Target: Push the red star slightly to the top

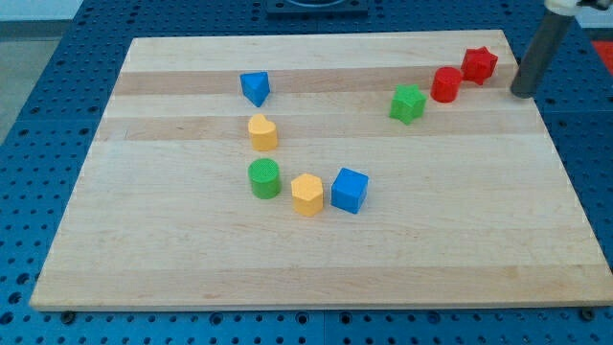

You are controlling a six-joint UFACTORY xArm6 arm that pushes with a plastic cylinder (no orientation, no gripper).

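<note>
A pale wooden bench (192,268) carries eight small blocks. Toward its top right corner sit a red cylinder (445,84) and a green star-like block (408,103). Nearer the top edge, left of centre, lies a blue triangular block (255,88), with a yellow heart-shaped block (262,132) below it. Mid-bench, a green cylinder (264,179), yellow hexagonal block (306,195) and blue cube (350,190) form a row.

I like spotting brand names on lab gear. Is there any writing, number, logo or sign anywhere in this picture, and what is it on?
None: no word, number, logo or sign can be read.
The wooden board is bare wood.
The blocks, such as the red star and the blue cube, have plain coloured faces.
My tip, to the view's right of the red star, is a plain dark rod.
The blue perforated table bears only holes.
</note>
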